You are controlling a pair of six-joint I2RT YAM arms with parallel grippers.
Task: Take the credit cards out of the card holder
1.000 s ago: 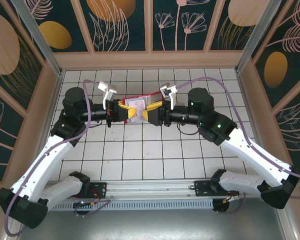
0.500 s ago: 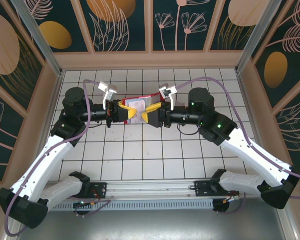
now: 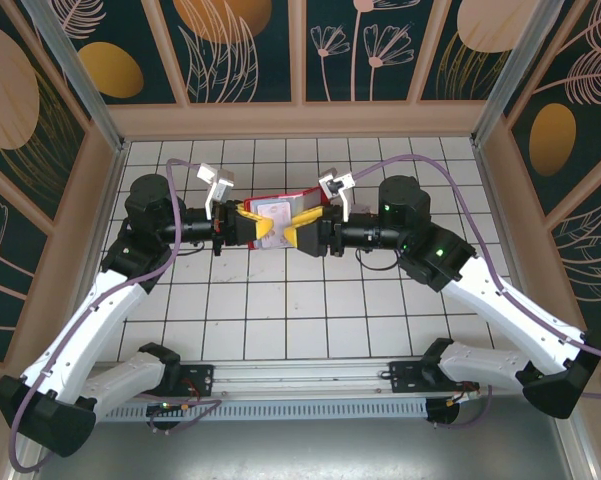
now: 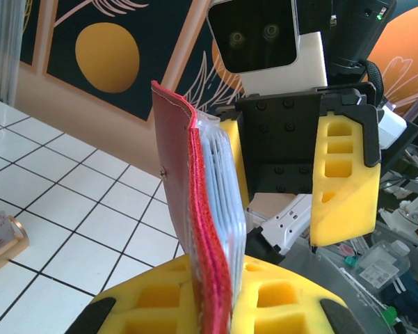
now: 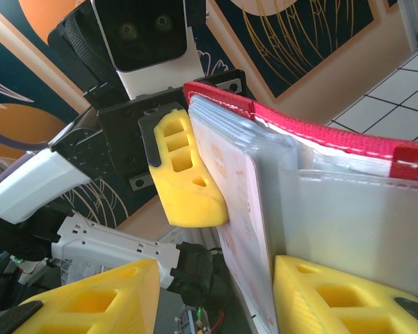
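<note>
The red card holder (image 3: 280,203) is held up off the tiled floor between both arms, with its greyish pockets fanned out. My left gripper (image 3: 263,230) is shut on the holder's lower edge, and in the left wrist view the red cover (image 4: 195,202) stands pinched between the yellow fingers (image 4: 146,296). My right gripper (image 3: 296,230) is open around the pockets. In the right wrist view a pale credit card (image 5: 247,202) with faint reddish print lies in the gap of that gripper (image 5: 215,296), close to its right finger (image 5: 334,299). The card holder's red rim (image 5: 320,136) runs across the top.
A copper-coloured block (image 4: 0,240) lies on the white tiles right of the holder. Patterned walls (image 3: 300,50) close off the back and both sides. The left gripper's finger (image 5: 188,174) presses the pockets from the far side.
</note>
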